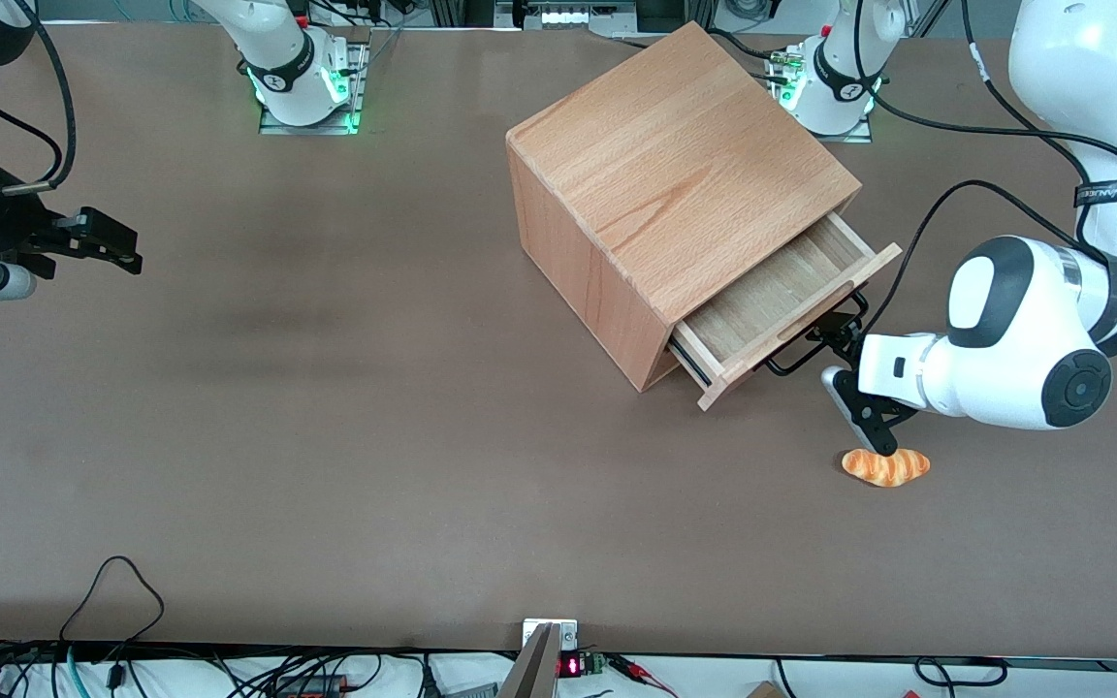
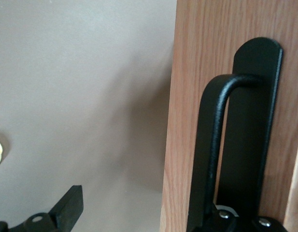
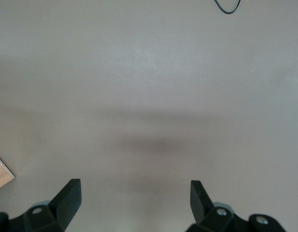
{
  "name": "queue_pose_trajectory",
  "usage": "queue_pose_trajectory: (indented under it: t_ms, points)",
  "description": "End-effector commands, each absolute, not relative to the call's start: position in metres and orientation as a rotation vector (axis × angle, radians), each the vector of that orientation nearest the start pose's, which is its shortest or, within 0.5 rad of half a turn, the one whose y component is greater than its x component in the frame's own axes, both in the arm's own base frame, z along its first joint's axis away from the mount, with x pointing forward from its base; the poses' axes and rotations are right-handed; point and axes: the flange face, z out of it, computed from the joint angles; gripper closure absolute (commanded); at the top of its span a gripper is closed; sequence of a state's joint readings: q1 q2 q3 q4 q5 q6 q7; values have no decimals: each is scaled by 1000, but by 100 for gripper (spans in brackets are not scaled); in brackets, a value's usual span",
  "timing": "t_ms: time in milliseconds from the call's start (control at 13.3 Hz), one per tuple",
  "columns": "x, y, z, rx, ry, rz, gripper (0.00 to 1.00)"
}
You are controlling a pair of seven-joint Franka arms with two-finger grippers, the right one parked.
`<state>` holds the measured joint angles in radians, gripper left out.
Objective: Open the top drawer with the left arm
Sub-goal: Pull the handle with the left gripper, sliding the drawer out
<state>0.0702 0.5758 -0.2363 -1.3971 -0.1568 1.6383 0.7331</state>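
The top drawer (image 1: 780, 302) is standing partly pulled out of the beech box (image 1: 675, 194), right of centre in the front view, its bare wooden interior showing. The left arm (image 1: 1024, 334) is reaching in from the right edge, its gripper (image 1: 835, 339) sitting at the black handle (image 2: 211, 145) on the drawer front. The fingers (image 2: 66, 208) are standing wide apart, one hooked inside the handle loop, gripping nothing. An orange bread roll (image 1: 886, 466) is lying on the table (image 1: 326, 436) just below the wrist.
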Motion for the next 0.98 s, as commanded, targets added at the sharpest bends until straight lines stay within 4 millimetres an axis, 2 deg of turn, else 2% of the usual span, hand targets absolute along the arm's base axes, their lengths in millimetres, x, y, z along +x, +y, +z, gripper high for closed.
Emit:
queue_pose_trajectory:
  t_ms: [0,905]
  points:
    - [683,-91,363,-3185,1442,344,0]
    - [700,-62,354,-3205,1342,249,0]
